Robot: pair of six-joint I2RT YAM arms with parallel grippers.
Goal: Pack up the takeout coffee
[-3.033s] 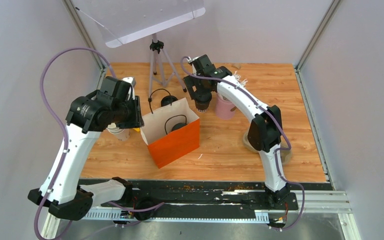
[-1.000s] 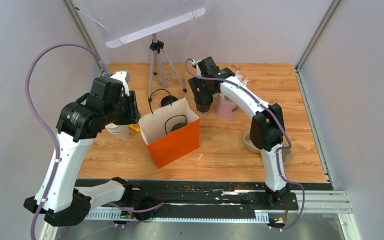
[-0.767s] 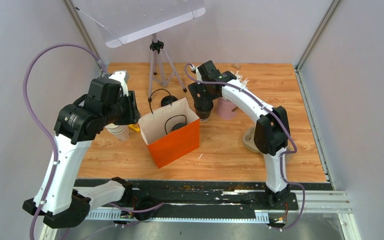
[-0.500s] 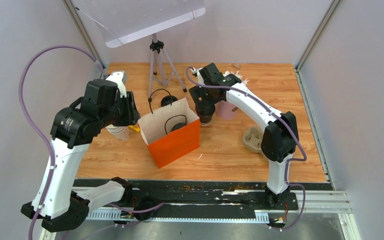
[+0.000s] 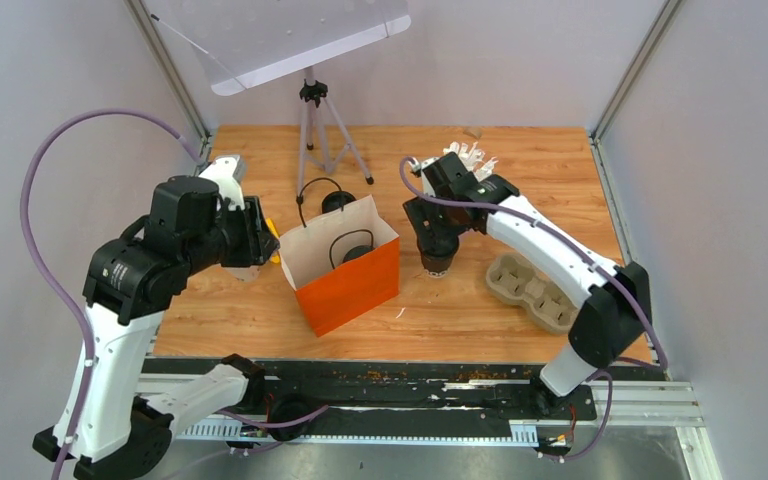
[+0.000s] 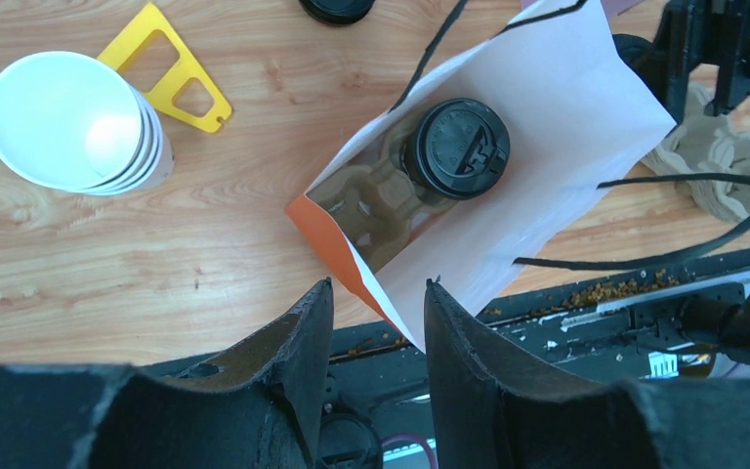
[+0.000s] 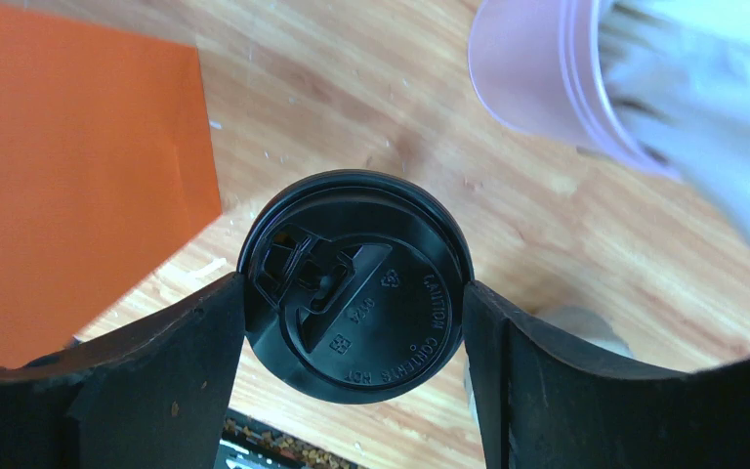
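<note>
Light comes bright and even from above, off the white panel (image 5: 290,40) overhead, so shadows on the wooden surface (image 5: 460,300) are soft and faint. The top view is sharp. At my right wrist the takeout coffee cup (image 7: 371,327) shows crisp, its lid dully shining. The pink cup (image 7: 537,88) blurs, and my right pincer (image 7: 354,288) is dark and soft. The stacked white cups (image 6: 68,122) glare inside.

Left arm (image 5: 120,300) is reared up high with the elbow bent and wrist aimed slantwise down, left gripper (image 6: 379,293) parted with nothing in it. Right arm (image 5: 550,240) reaches forward and inward, right gripper (image 7: 352,293) pointing down, clamped on a cup (image 7: 391,332).
</note>
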